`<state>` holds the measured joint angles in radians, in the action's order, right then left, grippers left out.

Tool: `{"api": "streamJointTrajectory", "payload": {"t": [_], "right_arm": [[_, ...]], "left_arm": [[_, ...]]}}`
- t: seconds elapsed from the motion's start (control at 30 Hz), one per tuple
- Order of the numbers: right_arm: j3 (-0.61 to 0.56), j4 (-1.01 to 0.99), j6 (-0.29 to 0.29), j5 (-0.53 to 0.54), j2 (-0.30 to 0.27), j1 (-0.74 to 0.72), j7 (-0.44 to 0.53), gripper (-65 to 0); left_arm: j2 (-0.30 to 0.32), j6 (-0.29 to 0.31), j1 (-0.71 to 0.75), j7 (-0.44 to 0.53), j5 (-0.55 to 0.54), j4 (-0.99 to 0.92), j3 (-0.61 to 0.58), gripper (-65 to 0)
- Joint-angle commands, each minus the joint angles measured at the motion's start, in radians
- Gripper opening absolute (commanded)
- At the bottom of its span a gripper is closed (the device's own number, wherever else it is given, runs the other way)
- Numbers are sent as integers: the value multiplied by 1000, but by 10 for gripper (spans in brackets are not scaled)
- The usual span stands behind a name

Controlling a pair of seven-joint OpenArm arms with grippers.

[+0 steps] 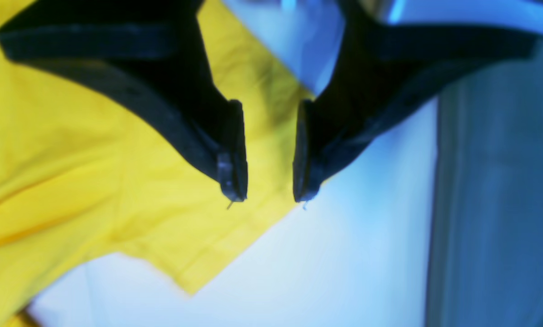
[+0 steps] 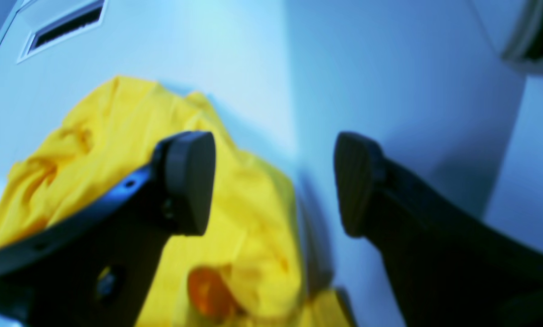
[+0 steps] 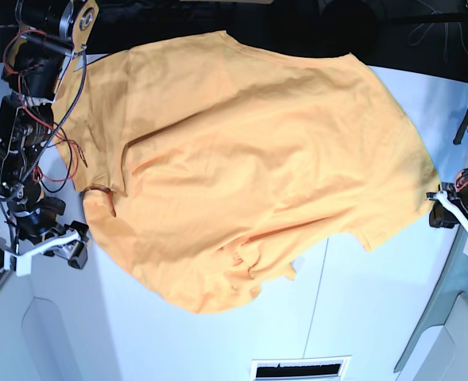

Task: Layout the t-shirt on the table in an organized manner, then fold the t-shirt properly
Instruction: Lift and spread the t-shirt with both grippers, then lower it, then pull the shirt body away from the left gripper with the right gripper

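Note:
The orange-yellow t-shirt (image 3: 241, 159) lies spread over the white table (image 3: 369, 317), wrinkled, with its lower edge bunched up. In the left wrist view a sleeve of the t-shirt (image 1: 94, 172) lies flat on the table (image 1: 366, 254). My left gripper (image 1: 270, 195) hovers over the sleeve's edge, open, with nothing between its fingers. In the base view the left gripper (image 3: 440, 208) sits at the shirt's right edge. My right gripper (image 2: 271, 186) is open wide above the rumpled t-shirt (image 2: 253, 218) and bare table (image 2: 253, 68). The base view has it (image 3: 73, 248) just off the shirt's left side.
A rectangular vent slot (image 3: 301, 369) is set into the table near the front edge, also seen in the right wrist view (image 2: 67, 27). The table's edge (image 1: 435, 204) runs close to the left gripper. Cabled arm links (image 3: 23, 135) stand at the left.

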<state>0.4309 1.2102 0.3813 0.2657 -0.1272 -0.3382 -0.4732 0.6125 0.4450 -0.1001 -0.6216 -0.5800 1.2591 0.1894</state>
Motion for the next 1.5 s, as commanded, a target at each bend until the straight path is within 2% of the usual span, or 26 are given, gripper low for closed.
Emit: {"api": "streamJointTrajectory", "payload": {"t": [0.0, 0.07, 0.13, 0.2, 0.27, 0.3, 0.33, 0.47, 0.5, 0.6, 0.73, 0.87, 0.97, 1.13, 1.27, 1.4, 1.43, 1.47], "right_arm": [[-3, -32, 6, 1, -8, -53, 32, -245], [-21, -141, 7, -34, -8, -109, 62, -246], [-60, -250, 8, -66, -8, -154, 85, -246], [-118, -340, 7, -84, -8, -186, 104, -248], [-180, -386, 7, -88, -8, -193, 123, -268], [-208, -397, 7, -89, -8, -193, 124, -314], [-229, -404, 6, -95, -8, -193, 123, -380], [-252, -405, 0, -148, -11, -184, 125, -631], [-252, -405, 0, -159, -14, -181, 124, -650], [-252, -401, 24, -160, -36, -161, 97, -650], [-252, -379, 27, -105, -63, -126, 24, -650], [-251, -252, 50, -16, -108, -22, 0, -650], [-236, -100, 52, 60, -125, 100, -54, -650], [-225, 145, 58, 200, -90, 306, -104, -650], [-225, 280, 98, 228, -46, 421, -104, -650], [-220, 355, 97, 227, 0, 452, -103, -650], [-217, 368, 97, 223, 10, 448, -100, -612], [-208, 379, 96, 219, 20, 443, -99, -532]], "left_arm": [[13, 24, -13, -3, -31, 48, 6, -439], [-7, 55, 3, -42, -63, 102, 5, -439], [-32, 57, 30, -50, -84, 137, -8, -444], [-60, 57, 62, -57, -86, 148, -36, -500], [-85, 61, 99, -60, -86, 148, -85, -590], [-99, 74, 116, -60, -86, 148, -117, -640], [-113, 84, 128, -59, -80, 148, -154, -650], [-142, 76, 138, -57, 18, 142, -305, -650], [-142, 51, 135, -55, 42, 137, -335, -650], [-142, -34, 129, -52, 129, 115, -391, -650], [-142, -50, 74, -56, 220, 26, -408, -650], [-145, -132, -35, -49, 270, -97, -408, -650], [-147, -161, -126, -29, 274, -202, -408, -650], [-160, -165, -307, 56, 290, -400, -408, -650], [-208, -165, -437, 59, 315, -507, -408, -650], [-221, -164, -507, 37, 311, -528, -408, -650], [-218, -164, -517, 29, 310, -521, -408, -650], [-211, -163, -521, 23, 299, -507, -408, -627]]}}
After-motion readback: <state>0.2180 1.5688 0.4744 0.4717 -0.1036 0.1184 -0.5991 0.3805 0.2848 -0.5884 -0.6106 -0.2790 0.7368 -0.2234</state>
